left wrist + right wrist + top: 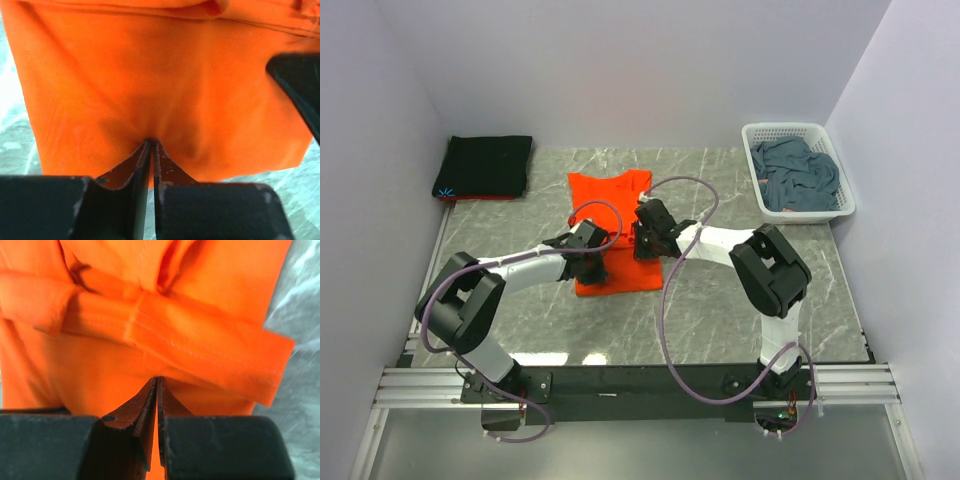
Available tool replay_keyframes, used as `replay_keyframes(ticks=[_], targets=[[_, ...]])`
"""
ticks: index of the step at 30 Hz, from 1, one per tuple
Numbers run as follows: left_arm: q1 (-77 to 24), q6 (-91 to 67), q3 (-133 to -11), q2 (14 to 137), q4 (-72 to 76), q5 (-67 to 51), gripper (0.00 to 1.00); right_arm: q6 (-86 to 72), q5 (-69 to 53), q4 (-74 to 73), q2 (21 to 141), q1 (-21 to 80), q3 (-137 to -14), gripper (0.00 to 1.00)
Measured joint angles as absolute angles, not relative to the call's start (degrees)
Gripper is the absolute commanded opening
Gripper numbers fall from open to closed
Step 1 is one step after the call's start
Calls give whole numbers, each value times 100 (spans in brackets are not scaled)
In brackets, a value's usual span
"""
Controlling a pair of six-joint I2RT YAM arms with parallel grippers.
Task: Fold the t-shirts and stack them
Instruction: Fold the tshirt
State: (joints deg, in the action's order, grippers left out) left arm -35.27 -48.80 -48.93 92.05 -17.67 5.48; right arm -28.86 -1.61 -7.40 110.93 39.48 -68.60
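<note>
White-walled enclosure with a grey marbled tabletop (740, 320). 4 t-shirts are present. 1 orange t-shirt (610, 195) lies at the centre of the tabletop, 1 black t-shirt (485, 165) sits folded flat on 1 red t-shirt in the far-left corner, and 1 blue-grey t-shirt (798, 172) is crumpled inside 1 white basket (785, 127) at the far right. 2 arms reach inward with elbows bent outward, meeting over the near half of the orange t-shirt. The left tool (151, 142) has its fingers pressed together, pinching a pucker of orange cloth. The right tool (157, 380) is likewise closed, with orange cloth caught between its fingers below a folded hem.
</note>
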Motion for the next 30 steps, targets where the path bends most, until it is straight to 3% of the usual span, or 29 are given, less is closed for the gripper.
replay_keyframes(ticks=[6, 14, 19, 22, 28, 30], targets=[[-3516, -4899, -4709, 9146, -1446, 368, 13, -2676, 91, -740, 11430, 3876, -7349, 11], [-3514, -4899, -4556, 9028, -1310, 325, 14, -2110, 392, -1059, 12232, 3361, -8921, 12], [-3518, -4906, -4407, 8805, -1452, 281, 25, -1835, 283, -1087, 12051, 3109, -9338, 13], [-3524, -4925, -4375, 8626, -1769, 294, 34, -1846, -64, -930, 11566, 3114, -8923, 14], [-3524, -4945, -4512, 8160, -2392, 521, 52, -2320, -950, -421, 10200, 3197, -6976, 15], [-3522, -4971, -4685, 7950, -2475, 709, 54, -2497, -1238, -272, 9815, 3245, -6311, 15]])
